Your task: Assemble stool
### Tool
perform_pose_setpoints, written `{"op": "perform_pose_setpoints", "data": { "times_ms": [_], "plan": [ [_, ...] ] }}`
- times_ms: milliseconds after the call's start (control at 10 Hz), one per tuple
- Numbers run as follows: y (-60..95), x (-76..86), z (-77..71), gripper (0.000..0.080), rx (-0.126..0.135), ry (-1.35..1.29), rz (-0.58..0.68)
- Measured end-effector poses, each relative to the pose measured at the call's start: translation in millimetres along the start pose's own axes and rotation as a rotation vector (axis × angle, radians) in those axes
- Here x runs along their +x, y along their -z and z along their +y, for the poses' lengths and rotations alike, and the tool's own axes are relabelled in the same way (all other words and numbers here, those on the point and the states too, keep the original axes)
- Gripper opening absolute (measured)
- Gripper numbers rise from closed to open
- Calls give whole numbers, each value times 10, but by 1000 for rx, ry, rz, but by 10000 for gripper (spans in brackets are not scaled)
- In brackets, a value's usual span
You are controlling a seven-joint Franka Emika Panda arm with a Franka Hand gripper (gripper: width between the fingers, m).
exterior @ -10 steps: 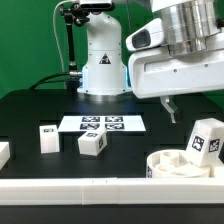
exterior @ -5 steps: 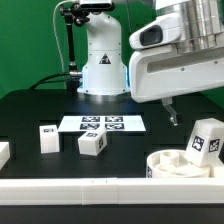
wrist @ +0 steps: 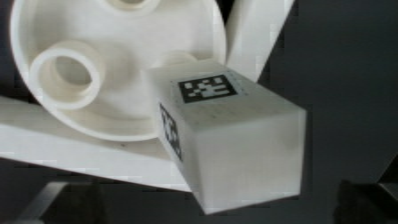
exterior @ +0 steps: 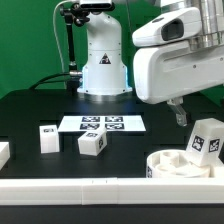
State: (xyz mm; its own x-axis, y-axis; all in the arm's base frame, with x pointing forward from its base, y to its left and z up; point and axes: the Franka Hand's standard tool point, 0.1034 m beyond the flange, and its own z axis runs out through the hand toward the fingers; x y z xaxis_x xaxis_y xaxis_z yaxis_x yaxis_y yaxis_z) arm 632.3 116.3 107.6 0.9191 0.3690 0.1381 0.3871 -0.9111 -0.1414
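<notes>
The tool hangs wide open and empty just above the tagged leg, which stands upright at the far edge of the seat; whether it is on the seat or just behind it I cannot tell. The step in hand looks like reaching for this leg. Next the tool would need to centre its jaws over the block, come down beside the seat and close on the leg's flat sides.

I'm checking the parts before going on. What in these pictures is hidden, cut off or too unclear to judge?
Seat: in the exterior view the front rail hides its lower part and the tagged leg hides part of its right side.
White piece at the exterior view's left edge: cut off, cannot be identified.
Standing leg: in the wrist view it blocks how it meets the seat.
</notes>
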Motion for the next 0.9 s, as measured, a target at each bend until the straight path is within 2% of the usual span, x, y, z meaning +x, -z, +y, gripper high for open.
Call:
{"op": "perform_pose_setpoints", "data": {
  "times_ms": [200,400,700,900],
  "plan": [
    [-2,-9,19,648,-6,208,-3],
    [-28,6,15,648,-60,458,4],
    [-45,11,16,648,-104,775,-27],
    [-42,13,43,648,-108,882,-31]
  ]
}}
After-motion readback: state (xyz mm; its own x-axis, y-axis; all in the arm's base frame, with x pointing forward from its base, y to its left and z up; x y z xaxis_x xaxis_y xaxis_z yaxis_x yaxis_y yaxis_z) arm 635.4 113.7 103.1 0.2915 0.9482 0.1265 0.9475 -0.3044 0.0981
